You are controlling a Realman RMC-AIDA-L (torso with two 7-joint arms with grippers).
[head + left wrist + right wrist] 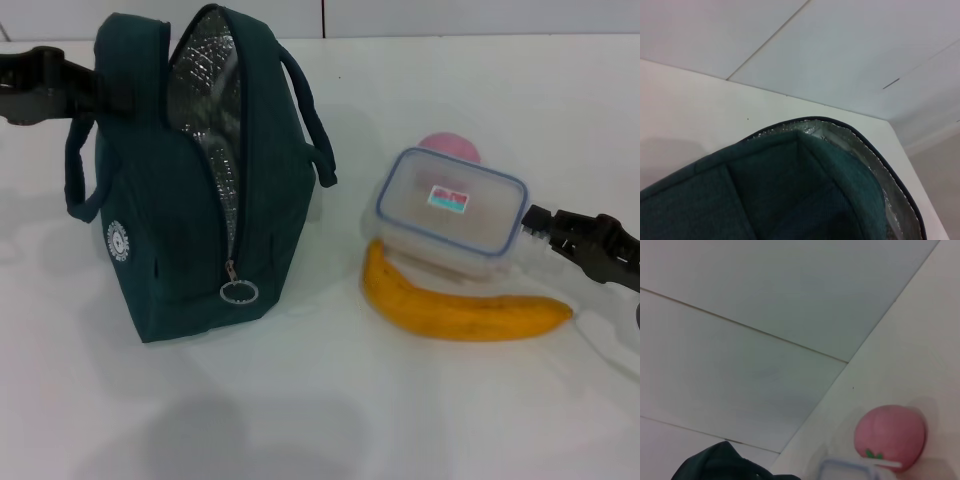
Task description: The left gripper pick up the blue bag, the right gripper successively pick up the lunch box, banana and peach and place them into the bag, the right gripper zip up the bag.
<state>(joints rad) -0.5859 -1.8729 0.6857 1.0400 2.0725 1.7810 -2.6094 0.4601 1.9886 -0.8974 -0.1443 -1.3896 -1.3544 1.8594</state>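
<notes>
Lying nearest the robot on the white table [330, 420], the banana [460, 312] curves with its long axis running left to right, pressed against the near edge of the lunch box [452, 212]. The box sits flat just behind it, lid on, sticker up, its long side also running roughly left to right. The right end effector [545, 225] is level with the box at its right end, fingertips touching or almost touching the right rim; from the head view I cannot tell whether its fingers are spread around the corner or drawn together. So the box lies directly to the left of that end effector, and the right arm is plainly the nearer one. By my judgement the box is not yet lifted, and the coming grasp depends on the fingers straddling the short right end.

The blue bag [180, 220] stands upright well to the left of the food, zipper open down its front, foil lining showing, the ring pull [239, 291] hanging low. The left end effector [70, 95] reaches in at the bag's upper left, by the top and the handle loop; whether it is clamped on the fabric cannot be told.

Farthest back, the peach [450, 147] peeps out behind the lunch box, touching or just behind its far edge.
</notes>
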